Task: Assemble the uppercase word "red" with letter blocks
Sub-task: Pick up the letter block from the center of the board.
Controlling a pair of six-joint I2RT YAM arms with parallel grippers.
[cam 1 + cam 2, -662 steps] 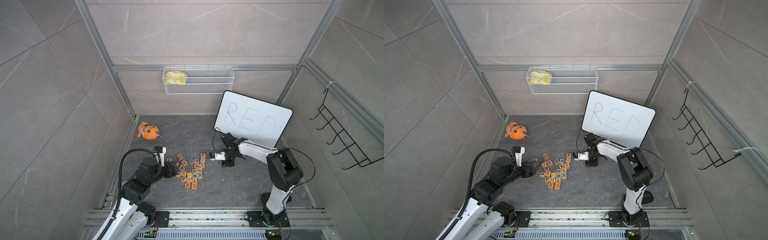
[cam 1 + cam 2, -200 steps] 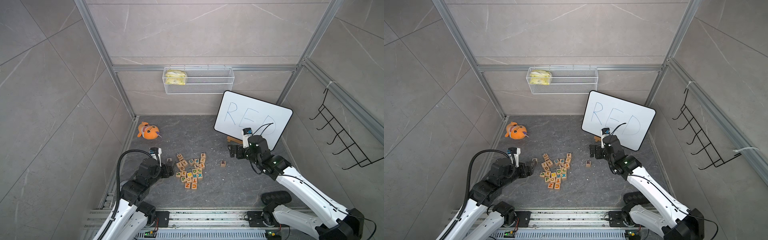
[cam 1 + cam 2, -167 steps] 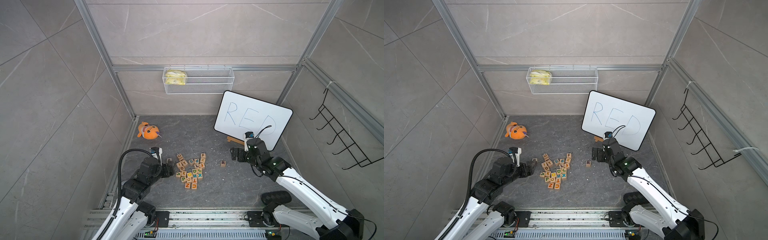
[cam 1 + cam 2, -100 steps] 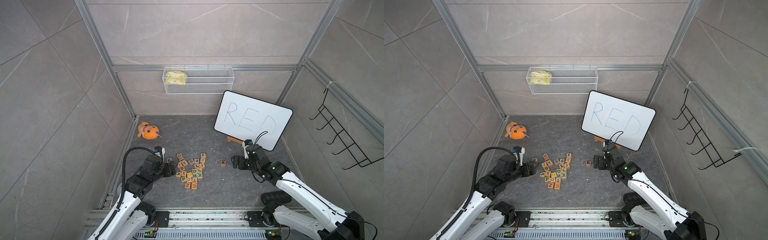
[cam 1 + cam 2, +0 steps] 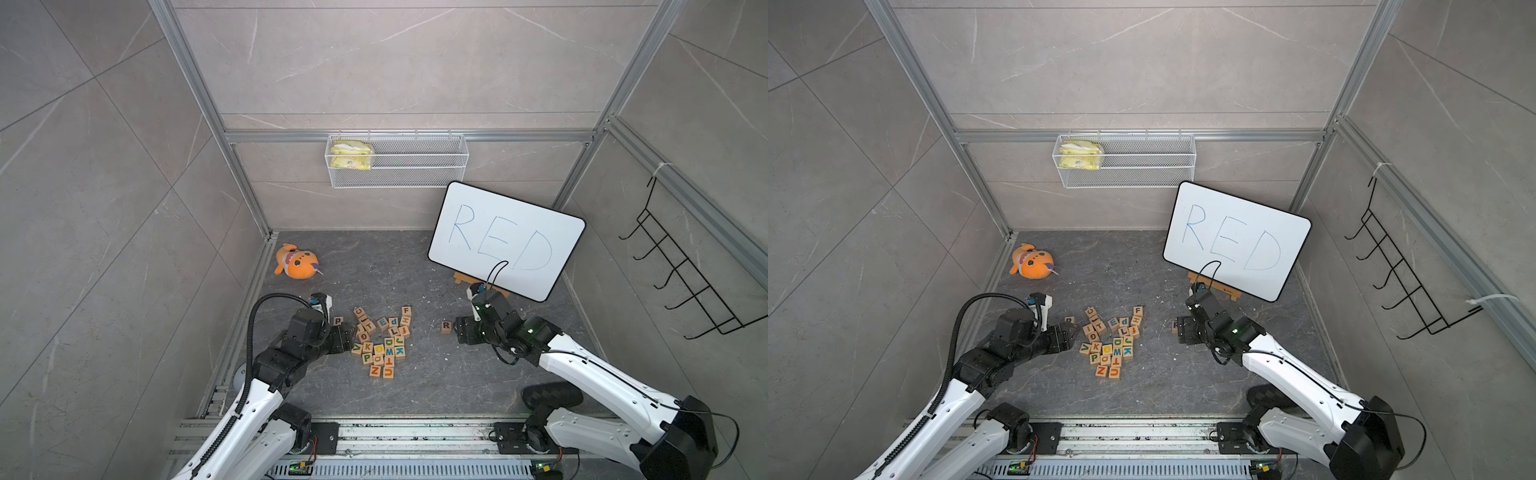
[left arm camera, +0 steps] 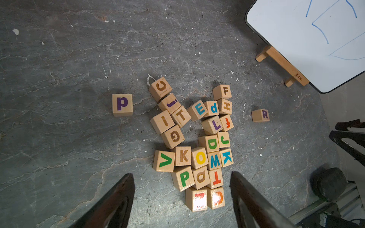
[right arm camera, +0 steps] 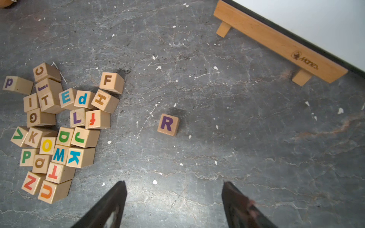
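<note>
Three cubes carry the wanted letters. The R block (image 7: 168, 124) sits alone on the dark floor (image 5: 374, 270), purple letter up, apart from the heap (image 5: 380, 345) of other cubes. The E block (image 6: 199, 109), its letter blue-green, lies at the heap's far edge touching a lowercase d cube (image 6: 213, 108); the D block (image 6: 211, 143), green, sits deeper in the heap against a J cube (image 6: 224, 139).

The right gripper (image 7: 173, 182) hangs just beside the R block on the side away from the heap, jaws spread and gripping nothing. The left gripper (image 6: 181, 174) hovers at the heap's opposite edge, its jaws likewise apart and empty; a lone p cube (image 6: 122, 104) lies near it.

Behind stands a whiteboard (image 5: 505, 239) reading RED on a wooden stand (image 7: 276, 42); an orange plush toy (image 5: 296, 262) lies by the left wall; a wire basket (image 5: 397, 166) hangs on the back wall.
</note>
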